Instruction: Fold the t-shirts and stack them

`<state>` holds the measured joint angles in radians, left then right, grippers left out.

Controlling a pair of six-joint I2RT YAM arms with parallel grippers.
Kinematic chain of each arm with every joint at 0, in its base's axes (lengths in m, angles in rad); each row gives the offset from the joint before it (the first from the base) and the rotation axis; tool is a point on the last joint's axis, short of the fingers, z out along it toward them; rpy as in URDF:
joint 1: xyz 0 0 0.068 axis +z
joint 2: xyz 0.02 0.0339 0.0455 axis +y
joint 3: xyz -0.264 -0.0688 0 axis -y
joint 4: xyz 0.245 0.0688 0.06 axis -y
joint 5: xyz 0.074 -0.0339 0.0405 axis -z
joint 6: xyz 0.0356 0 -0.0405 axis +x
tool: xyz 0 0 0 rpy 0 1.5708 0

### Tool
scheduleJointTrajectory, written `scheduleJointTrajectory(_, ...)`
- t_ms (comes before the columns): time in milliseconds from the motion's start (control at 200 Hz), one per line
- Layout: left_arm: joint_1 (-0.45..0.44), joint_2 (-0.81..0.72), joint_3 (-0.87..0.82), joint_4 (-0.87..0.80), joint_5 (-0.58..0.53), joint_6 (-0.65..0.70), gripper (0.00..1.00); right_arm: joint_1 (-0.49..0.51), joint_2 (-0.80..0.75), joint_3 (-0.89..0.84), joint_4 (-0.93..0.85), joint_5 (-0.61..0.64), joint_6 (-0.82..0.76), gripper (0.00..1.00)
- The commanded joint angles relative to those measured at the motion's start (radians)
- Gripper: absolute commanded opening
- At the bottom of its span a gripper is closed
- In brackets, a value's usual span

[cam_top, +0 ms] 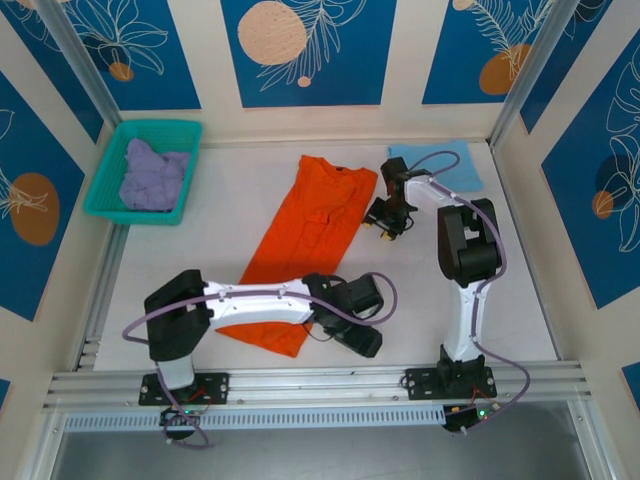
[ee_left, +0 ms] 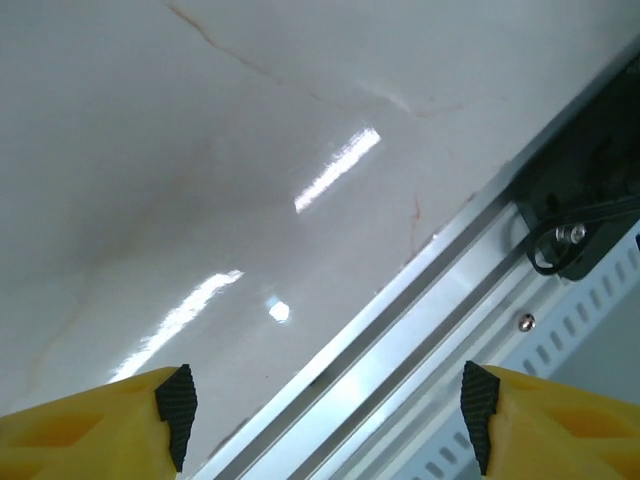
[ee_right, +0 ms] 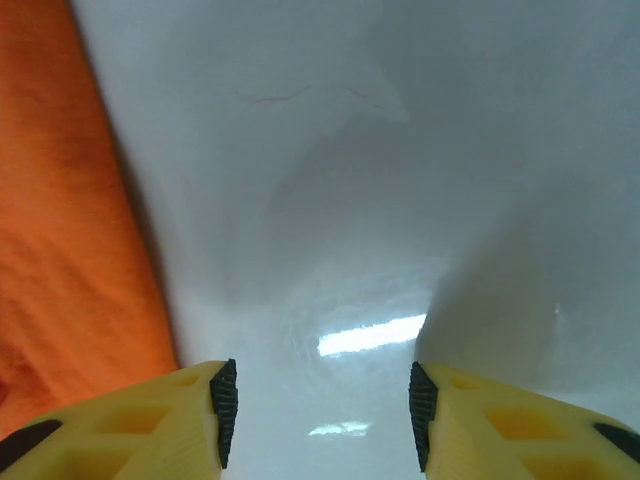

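Folding is in hand: the orange t-shirt point(cam_top: 315, 240) lies lengthwise mid-tabletop point(cam_top: 200, 260), seemingly already narrowed. The left gripper point(cam_top: 364, 343) by its near hem and the right gripper point(cam_top: 385, 228) beside its collar end both gape empty. Next, each must pinch cloth.

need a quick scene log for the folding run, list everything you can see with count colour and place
orange t-shirt: one, bright orange, spread out mid-table
light blue t-shirt: one, light blue, lying flat at the far right
lavender t-shirt: one, pale lavender, crumpled in the basket
basket: one, teal mesh, far left corner
table: one, white
left gripper: one, yellow fingers, open over bare table near its front edge
right gripper: one, yellow fingers, open, beside the orange t-shirt's right edge
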<state>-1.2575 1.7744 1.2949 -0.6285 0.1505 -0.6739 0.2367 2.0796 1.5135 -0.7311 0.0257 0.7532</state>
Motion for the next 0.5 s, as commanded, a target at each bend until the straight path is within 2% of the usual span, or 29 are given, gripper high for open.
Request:
scheduleJointTrajectory(0, 0.055, -0.115, 0.032, -0.175, -0.181, 0.04, 0.73, 0.023, 0.012, 0.025, 0.046, -0.027, 0.0, 0.47)
scheduleJointTrajectory(70, 0.113, -0.166, -0.02, -0.2, -0.223, 0.04, 0.7, 0.037, 0.053, 0.064, 0.035, -0.03, 0.002, 0.46)
scheduleJointTrajectory(290, 0.35, -0.369, -0.298, -0.146, -0.236, 0.019, 0.69, 0.071, 0.203, 0.228, -0.017, -0.02, 0.03, 0.42)
scheduleJointTrajectory(495, 0.564, -0.526, -0.505, -0.097, -0.261, -0.035, 0.7, 0.118, 0.371, 0.464, -0.085, -0.059, 0.034, 0.4)
